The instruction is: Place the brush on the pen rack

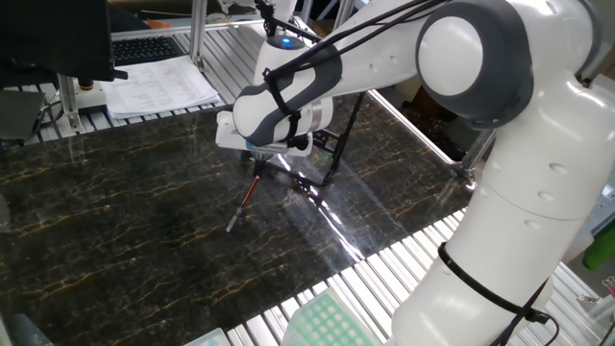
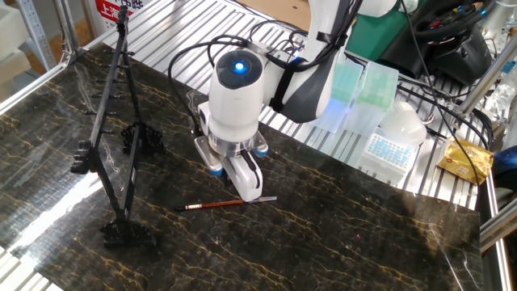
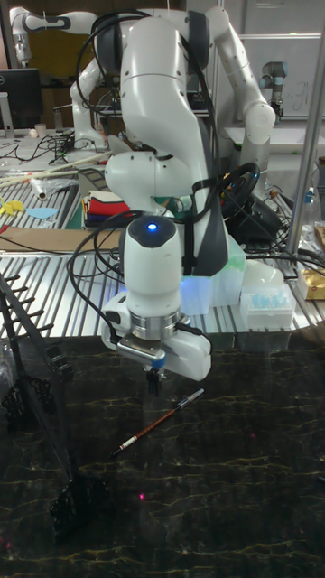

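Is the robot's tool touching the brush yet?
Not yet. In the other fixed view the tool overlaps the brush near its pale end, but the tall view shows a clear gap.

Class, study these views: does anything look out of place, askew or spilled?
Only the brush: it lies flat on the table apart from the pen rack. The tool hovers above it. Nothing spilled or damaged.

Table (image 2: 339, 242): dark marble-look slab, polished, glossy, window glare reflected. Surround of ribbed bare metal slats (image 2: 202, 32), satin sheen. Pen rack (image 2: 113, 137): thin black rod, matt, metal by appearance. Brush (image 2: 222, 204): reddish-brown lacquered shaft, dark section, pale grey end. Arm shell (image 1: 461, 58): smooth white plastic, glossy, grey joints. Printed paper sheets (image 1: 159, 86) seen matt.
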Controlling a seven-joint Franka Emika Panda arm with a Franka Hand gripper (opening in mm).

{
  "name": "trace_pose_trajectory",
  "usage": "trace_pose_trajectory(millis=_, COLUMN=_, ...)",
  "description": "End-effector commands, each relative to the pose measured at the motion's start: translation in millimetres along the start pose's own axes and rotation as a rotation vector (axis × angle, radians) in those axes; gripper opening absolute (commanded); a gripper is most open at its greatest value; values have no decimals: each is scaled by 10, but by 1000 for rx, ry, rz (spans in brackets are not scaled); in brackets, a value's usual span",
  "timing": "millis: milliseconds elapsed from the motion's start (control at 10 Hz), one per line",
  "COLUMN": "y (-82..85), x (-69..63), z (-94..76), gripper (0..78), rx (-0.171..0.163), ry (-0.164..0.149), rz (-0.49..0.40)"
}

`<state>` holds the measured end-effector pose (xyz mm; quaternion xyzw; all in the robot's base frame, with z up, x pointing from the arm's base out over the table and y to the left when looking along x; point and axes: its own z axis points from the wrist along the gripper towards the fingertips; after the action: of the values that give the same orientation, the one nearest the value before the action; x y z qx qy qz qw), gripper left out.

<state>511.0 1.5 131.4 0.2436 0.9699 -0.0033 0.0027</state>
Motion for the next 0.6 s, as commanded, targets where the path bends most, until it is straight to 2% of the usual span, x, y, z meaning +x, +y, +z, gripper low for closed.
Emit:
trace_pose_trajectory(millis=100, y=4, x=-9, z=-10, gripper=0, rx=-3, ry=13, rz=7)
trace_pose_trajectory(millis=600, y=37, x=-17, z=42, gripper=0, rx=-14, ry=23, rz=-24)
